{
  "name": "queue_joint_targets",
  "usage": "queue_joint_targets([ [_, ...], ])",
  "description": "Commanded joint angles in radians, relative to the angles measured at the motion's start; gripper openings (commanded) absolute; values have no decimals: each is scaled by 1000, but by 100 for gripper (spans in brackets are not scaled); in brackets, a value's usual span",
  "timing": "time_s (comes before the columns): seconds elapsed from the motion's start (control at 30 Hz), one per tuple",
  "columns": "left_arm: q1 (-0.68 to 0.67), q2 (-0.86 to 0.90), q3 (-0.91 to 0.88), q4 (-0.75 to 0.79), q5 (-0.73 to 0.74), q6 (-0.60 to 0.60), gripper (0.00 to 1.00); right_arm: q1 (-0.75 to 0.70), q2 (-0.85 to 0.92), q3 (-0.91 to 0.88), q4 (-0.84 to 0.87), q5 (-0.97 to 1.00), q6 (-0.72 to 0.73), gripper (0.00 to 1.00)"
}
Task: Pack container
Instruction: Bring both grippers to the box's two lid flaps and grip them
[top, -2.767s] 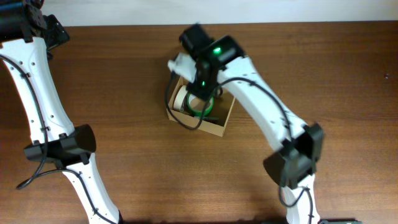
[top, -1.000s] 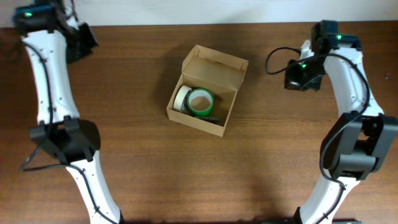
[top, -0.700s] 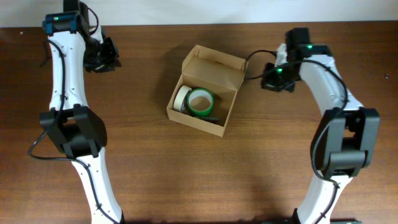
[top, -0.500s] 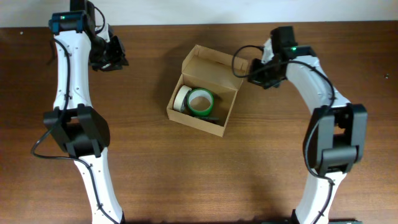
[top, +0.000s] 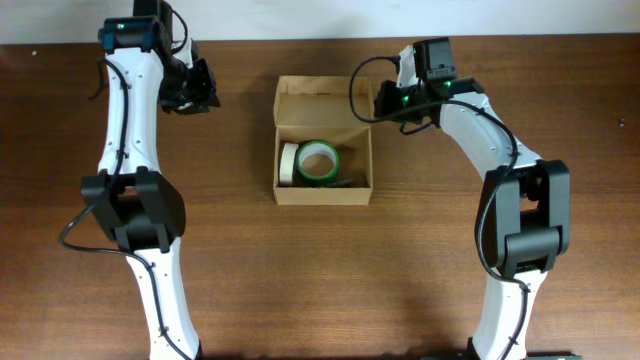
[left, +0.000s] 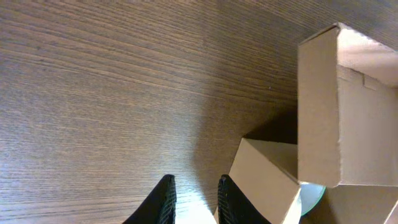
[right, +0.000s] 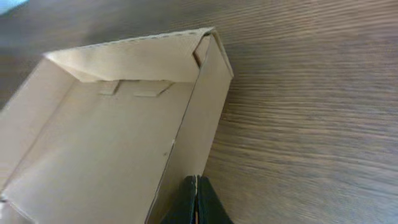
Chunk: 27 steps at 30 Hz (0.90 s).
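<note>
Overhead and wrist views of a two-arm station. The container (top: 323, 192), a light-brown cardboard box, sits open near the middle of the wooden table (top: 250, 280), its long sides square to the table edges. Its lid flap (top: 315, 100) stands up along the far side. Two rolls sit side by side in the left half of the box: a white tape roll (top: 287, 163) on edge nearest the left wall and a green tape roll (top: 335, 163) lying flat and touching it. A small dark item lies by the front wall to their right, too indistinct to identify.

Left arm: the left gripper (left: 194, 200) hangs over bare wood well to the left of the container, level with the lid. The wrist view shows only the two dark fingertips (left: 165, 198), with a narrow empty gap between them, so the jaws are slightly parted and hold nothing. The box's near corner rises just to their right.

Right arm: the right gripper (right: 196, 200) is at the upper right corner of the container. Its fingertips are pressed together with nothing between them. They lie against the lower edge of the outer right wall and appear to touch it, though the contact sits at the very bottom of the wrist picture and is hard to confirm. Both arms reach in from the near edge of the table, one on each side of the box.
</note>
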Motion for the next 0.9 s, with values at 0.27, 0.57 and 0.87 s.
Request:
queue_joint_targets([
  [0.27,-5,166,2,129,321,-4,2,-72,14,-10,-63,-35,79,4],
  [0.57,-5,320,2,244,657,-79,2,-122,104,-10,-62,-275,250,4],
  [0.87,-10,387,2,294,755,-129,1,-122,198,-10,117,-541,400,4],
])
